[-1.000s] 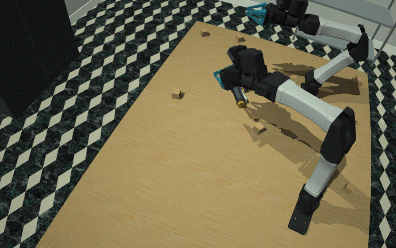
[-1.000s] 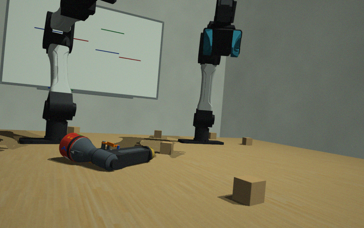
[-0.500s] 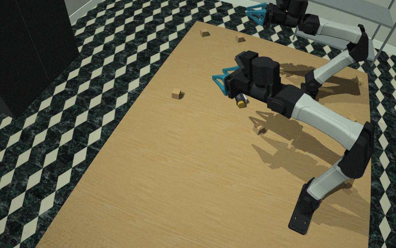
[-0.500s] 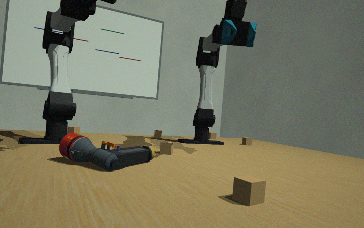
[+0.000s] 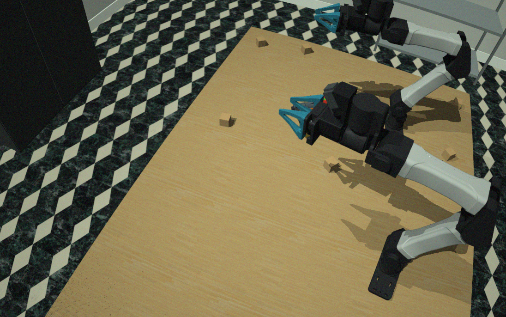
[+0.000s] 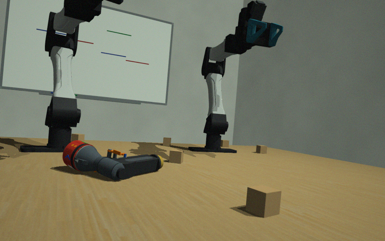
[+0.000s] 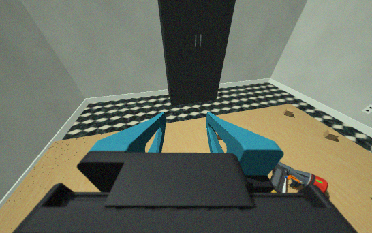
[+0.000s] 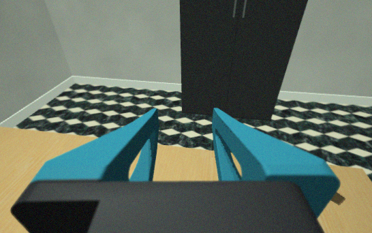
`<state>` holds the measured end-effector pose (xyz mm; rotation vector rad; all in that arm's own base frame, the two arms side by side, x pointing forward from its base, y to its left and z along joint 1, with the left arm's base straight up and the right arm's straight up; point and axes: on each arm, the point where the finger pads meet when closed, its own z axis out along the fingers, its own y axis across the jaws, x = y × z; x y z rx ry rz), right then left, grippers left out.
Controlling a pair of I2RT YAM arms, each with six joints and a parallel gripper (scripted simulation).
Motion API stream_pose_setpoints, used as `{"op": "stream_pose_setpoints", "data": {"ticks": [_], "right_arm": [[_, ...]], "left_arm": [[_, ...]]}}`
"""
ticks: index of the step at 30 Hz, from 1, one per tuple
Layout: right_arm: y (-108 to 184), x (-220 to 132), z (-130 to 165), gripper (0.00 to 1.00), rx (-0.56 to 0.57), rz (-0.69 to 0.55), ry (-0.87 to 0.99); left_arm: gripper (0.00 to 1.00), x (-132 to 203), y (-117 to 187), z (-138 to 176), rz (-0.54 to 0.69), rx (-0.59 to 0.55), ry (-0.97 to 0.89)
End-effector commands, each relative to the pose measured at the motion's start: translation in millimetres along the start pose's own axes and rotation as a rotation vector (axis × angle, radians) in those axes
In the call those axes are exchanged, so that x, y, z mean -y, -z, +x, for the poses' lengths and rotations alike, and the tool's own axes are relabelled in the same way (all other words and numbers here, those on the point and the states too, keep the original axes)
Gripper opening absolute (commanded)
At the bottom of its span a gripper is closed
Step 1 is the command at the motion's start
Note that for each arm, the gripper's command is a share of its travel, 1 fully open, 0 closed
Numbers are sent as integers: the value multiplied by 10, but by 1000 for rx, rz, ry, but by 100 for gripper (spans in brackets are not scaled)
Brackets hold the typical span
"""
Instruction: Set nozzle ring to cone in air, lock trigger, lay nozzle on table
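Observation:
The grey hose nozzle point(image 6: 87, 159) point(image 7: 299, 176) lies on its side on the table point(image 5: 238, 224). The left arm partly hides it in the top view. Its red ring point(image 6: 68, 162) point(image 7: 319, 184) shows a blue V roughly in line with the white arrow; whether it is clicked in cannot be told. An orange lever point(image 6: 117, 152) point(image 7: 293, 178) shows near the handle; whether the trigger is locked is unclear. My left gripper point(image 5: 285, 105) point(image 6: 264, 32) point(image 7: 185, 116) is open and empty, high above the table. My right gripper point(image 5: 316, 12) point(image 8: 185, 116) is open and empty, raised, far from the nozzle.
Several small wooden blocks lie scattered, among them one block point(image 5: 225, 119) point(image 6: 263, 202) toward the far side and another block point(image 5: 331, 163) point(image 6: 176, 156) near the nozzle's handle end. A black cabinet point(image 5: 45, 56) point(image 7: 194, 58) point(image 8: 235, 68) stands beyond the table.

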<state>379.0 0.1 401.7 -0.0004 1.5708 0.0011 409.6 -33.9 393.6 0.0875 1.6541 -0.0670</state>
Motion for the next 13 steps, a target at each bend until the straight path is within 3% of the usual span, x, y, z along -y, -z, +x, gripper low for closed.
{"op": "stream_pose_setpoints", "data": {"ticks": [1,7,10,13], "right_arm": [[21,-19,-159,37,31,-4,4],[13,-41,-89,37,19,-8,6],[16,-52,-93,37,21,-11,6],[16,-53,-97,37,22,-12,5]], "left_arm": [[50,-149,155,-120,-46,76,11],[50,-343,395,-151,-109,133,18],[50,-311,334,-85,-93,106,17],[50,-337,453,-275,-104,154,11]]}}
